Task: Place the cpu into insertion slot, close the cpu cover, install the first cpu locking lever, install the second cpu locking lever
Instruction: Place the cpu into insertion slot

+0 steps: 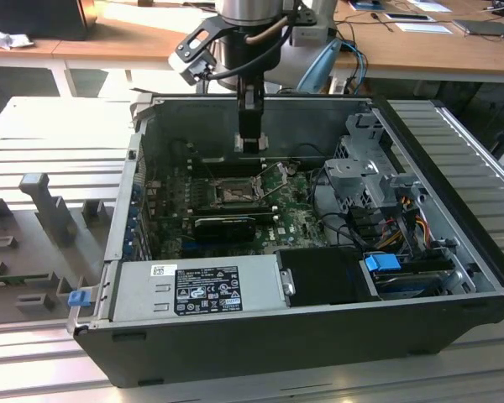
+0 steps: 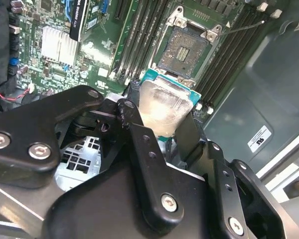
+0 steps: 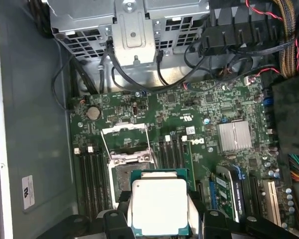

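My gripper (image 1: pixel 250 144) hangs inside the open computer case, shut on the cpu (image 3: pixel 159 206), a square silvery chip on a green base. In both wrist views the black fingers (image 3: pixel 114 220) clamp its two opposite edges. The cpu (image 2: pixel 164 107) is held in the air just short of the insertion slot (image 2: pixel 187 47), tilted slightly in the second wrist view. The slot (image 3: pixel 125 177) is a dark open square with a silver rim on the green board. The cpu cover (image 3: pixel 124 130) stands swung open on the slot's side toward the drive cage, and a thin wire lever lies open along each flank. In the exterior view the slot (image 1: pixel 233 195) lies below the gripper.
A grey power supply box (image 1: pixel 193 290) fills the case's near side. A metal drive cage (image 1: pixel 361 168) and cable bundles (image 1: pixel 395 214) occupy the exterior view's right. Dark memory slots (image 3: pixel 89 174) flank the socket, and a silver heatsink (image 3: pixel 234 135) sits further along the board.
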Robot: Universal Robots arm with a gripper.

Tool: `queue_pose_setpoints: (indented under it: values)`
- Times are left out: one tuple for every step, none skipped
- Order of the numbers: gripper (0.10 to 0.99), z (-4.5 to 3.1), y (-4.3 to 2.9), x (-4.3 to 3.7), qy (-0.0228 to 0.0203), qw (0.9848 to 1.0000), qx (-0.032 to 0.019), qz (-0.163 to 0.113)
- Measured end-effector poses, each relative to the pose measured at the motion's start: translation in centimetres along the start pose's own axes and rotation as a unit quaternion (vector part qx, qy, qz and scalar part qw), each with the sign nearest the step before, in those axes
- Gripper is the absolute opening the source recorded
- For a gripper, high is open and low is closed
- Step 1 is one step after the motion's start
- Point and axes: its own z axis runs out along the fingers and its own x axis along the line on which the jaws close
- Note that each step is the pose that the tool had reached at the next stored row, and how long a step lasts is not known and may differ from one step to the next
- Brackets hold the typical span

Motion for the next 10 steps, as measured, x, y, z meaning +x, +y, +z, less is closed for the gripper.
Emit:
queue_pose_setpoints:
  values:
    - [0.529,0.03,0.00,0.00,-0.0006,1.0000,-0.0002,0.008]
    - [0.529,0.04,0.00,0.00,-0.0009,0.9999,-0.0003,0.011]
    - [0.529,0.06,0.00,0.00,-0.0012,0.9999,-0.0004,0.015]
    - [0.529,0.08,0.00,0.00,-0.0016,0.9998,-0.0005,0.019]
    - [0.529,0.09,-0.01,0.00,-0.0018,0.9998,-0.0005,0.022]
    - [0.529,0.11,-0.01,0.00,-0.0022,0.9997,-0.0006,0.026]
    - [0.529,0.17,-0.01,0.00,-0.0028,0.9994,-0.0008,0.034]
    - [0.529,0.21,-0.02,0.00,-0.0033,0.9992,-0.0010,0.039]
    - [0.529,0.26,-0.02,-0.01,-0.0039,0.9989,-0.0011,0.046]
    - [0.529,0.29,-0.02,-0.01,-0.0044,0.9986,-0.0013,0.053]
